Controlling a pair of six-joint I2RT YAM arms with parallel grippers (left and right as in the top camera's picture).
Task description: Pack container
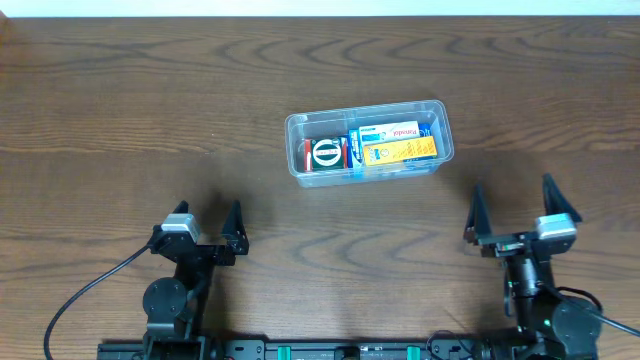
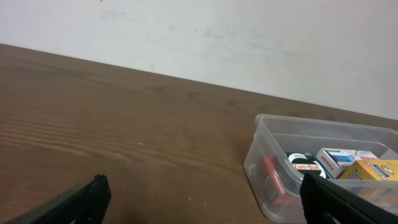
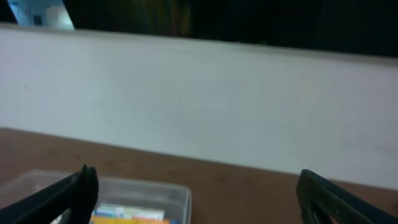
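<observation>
Overhead: clear container [image 1: 292, 150] sits mid-bench [image 1: 120, 100], ahead of both arms. It holds a red box [image 1: 325, 154] at its left end, with a white box [image 1: 392, 132] and a yellow box [image 1: 400, 152] beside it. Left gripper [image 1: 208, 212] and right gripper [image 1: 513, 190] are spread wide, empty, well apart from it. Left wrist: a Zam-Buk label [image 2: 306, 167] shows inside. Right wrist: container low left, blurred.

My left arm [image 1: 178, 285] and right arm [image 1: 535, 295] are black, each capped by a grey block [image 1: 177, 226]. Thin dark fingers [image 1: 235, 222]. A black cable [image 1: 95, 286] leaves my left grey block.
</observation>
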